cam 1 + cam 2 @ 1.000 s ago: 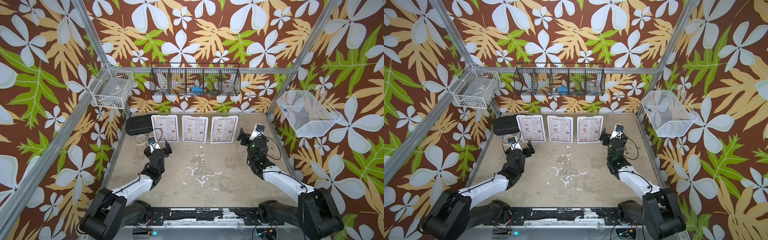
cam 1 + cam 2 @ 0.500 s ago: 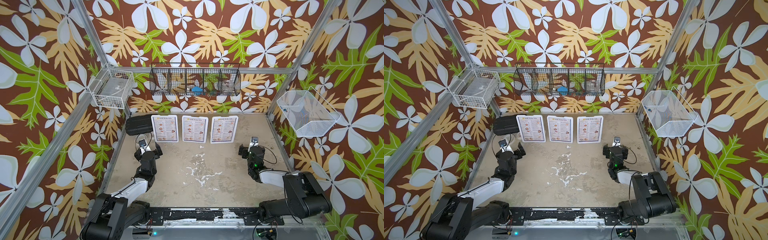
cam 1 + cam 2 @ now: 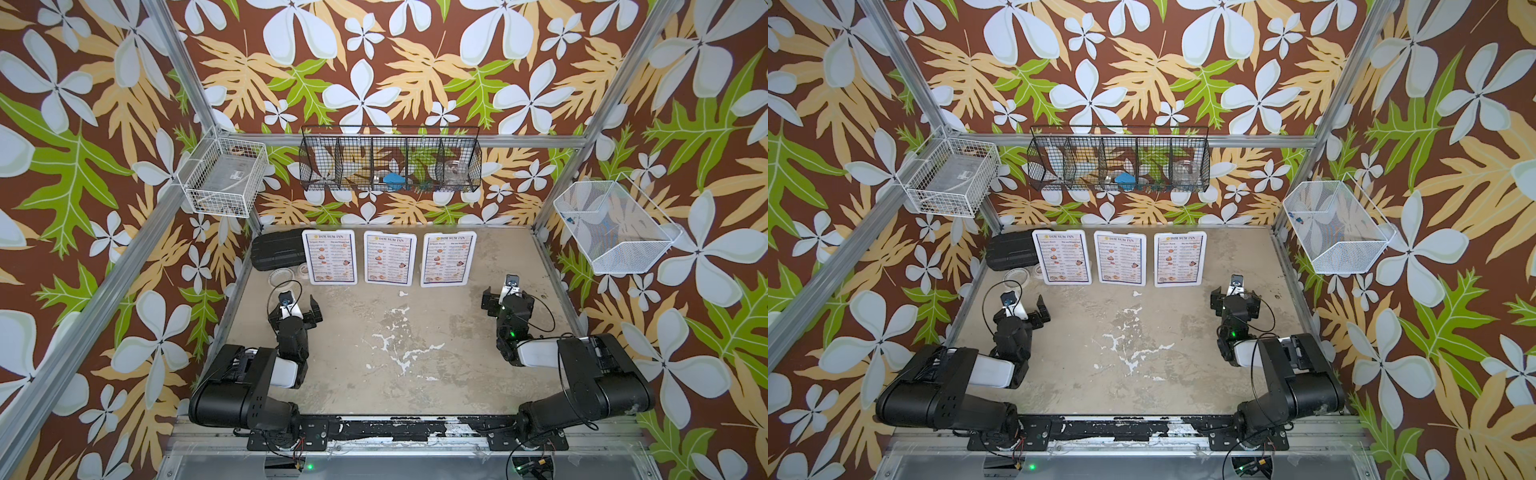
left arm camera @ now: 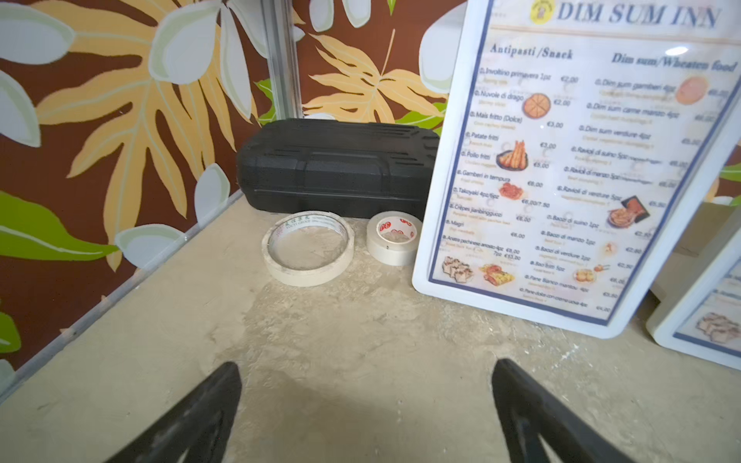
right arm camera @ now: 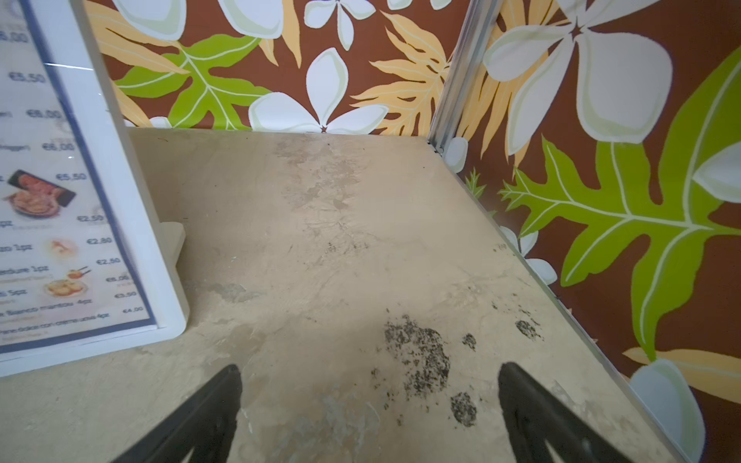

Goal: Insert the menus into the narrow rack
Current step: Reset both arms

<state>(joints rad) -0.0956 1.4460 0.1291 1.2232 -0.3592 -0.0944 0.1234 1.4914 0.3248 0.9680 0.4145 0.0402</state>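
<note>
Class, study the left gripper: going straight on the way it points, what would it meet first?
The left gripper would probably meet the smaller tape roll first, then the black case behind it; depth is unclear.

Menus [image 4: 561, 160]: glossy sheets, glare on the face. White backing panels [image 4: 436, 200] are smooth, probably plastic.
Surface [image 3: 374, 332]: matt beige, rough, coating flaked in patches.
Case [image 4: 333, 164] at the far left corner: black plastic, grainy matt.
Tape rolls [image 4: 308, 248] beside it: cream paper, dull.
Wire rack [image 3: 390, 160]: black metal mesh.
Side baskets [image 3: 216, 201]: white-coated wire.
Frame posts [image 5: 453, 80]: bare brushed metal.
</note>
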